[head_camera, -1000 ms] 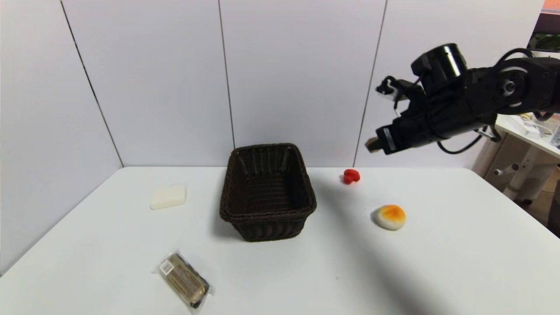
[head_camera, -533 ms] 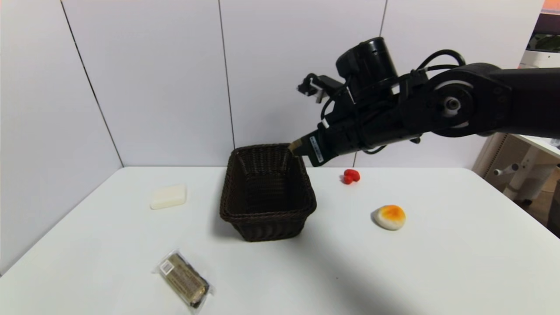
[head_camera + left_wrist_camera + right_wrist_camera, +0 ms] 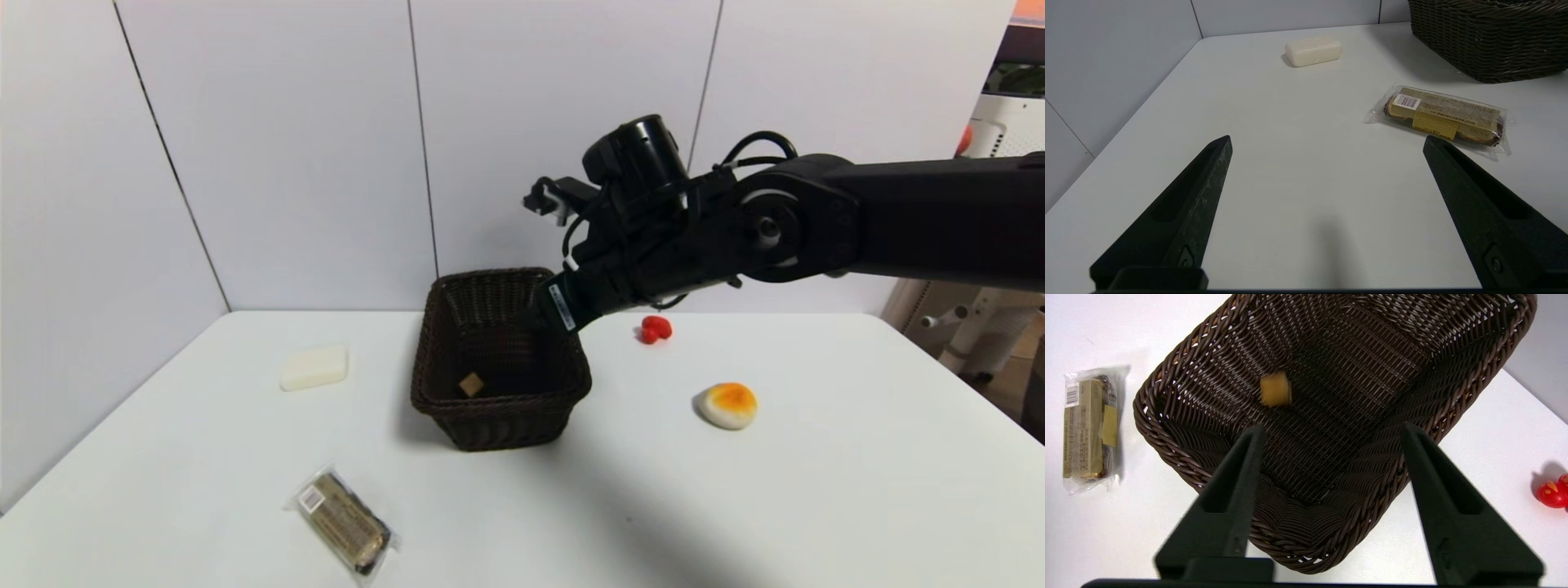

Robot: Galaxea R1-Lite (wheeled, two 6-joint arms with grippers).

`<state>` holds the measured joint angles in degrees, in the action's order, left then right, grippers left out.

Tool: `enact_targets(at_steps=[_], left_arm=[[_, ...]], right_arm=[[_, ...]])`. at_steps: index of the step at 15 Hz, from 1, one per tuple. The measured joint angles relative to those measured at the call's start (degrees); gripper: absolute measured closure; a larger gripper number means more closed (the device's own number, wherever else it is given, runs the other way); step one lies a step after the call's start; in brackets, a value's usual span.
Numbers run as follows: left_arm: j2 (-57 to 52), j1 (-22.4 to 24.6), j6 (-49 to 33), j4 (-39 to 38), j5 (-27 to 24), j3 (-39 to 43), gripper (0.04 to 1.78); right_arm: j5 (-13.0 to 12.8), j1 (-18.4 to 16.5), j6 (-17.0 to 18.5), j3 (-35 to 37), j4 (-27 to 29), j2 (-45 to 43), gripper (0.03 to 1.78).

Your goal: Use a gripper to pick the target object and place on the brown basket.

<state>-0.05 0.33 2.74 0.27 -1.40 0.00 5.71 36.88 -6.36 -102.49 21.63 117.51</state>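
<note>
Right gripper (image 3: pixel 1331 433) hangs over our brown basket (image 3: pixel 571 380), fingers spread wide, holding nothing.
We see the wooden cube (image 3: pixel 471 384) inside the basket; our left gripper (image 3: pixel 1327 143) sits parked, open, above the table (image 3: pixel 816 490).

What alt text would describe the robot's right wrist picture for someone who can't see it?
A small tan wooden cube lies inside a dark woven basket, seen past the open right gripper above its rim. A wrapped snack and a red object lie on the white table.
</note>
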Motion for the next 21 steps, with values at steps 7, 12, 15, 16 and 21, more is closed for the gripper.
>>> enact_targets(at_steps=[7, 12, 15, 16, 21], left_arm=[[0.0, 0.0, 0.0, 0.0, 0.0, 0.0, 0.13], [0.0, 0.0, 0.0, 0.0, 0.0, 0.0, 0.13], [0.0, 0.0, -0.1, 0.0, 0.0, 0.0, 0.13], [0.0, 0.0, 0.0, 0.0, 0.0, 0.0, 0.13], [0.0, 0.0, 0.0, 0.0, 0.0, 0.0, 0.13]], right_arm=[[-0.3, -8.9, 0.1, 12.7, 13.6, -16.2, 0.32], [-0.9, -22.8, -0.4, 39.5, 20.3, -42.8, 0.21], [-3.5, -29.9, -0.4, 55.3, 16.2, -61.5, 0.18], [-4.9, -31.6, -0.4, 62.2, 12.7, -67.7, 0.17], [-9.9, -35.5, -0.7, 91.8, -19.8, -93.2, 0.14]])
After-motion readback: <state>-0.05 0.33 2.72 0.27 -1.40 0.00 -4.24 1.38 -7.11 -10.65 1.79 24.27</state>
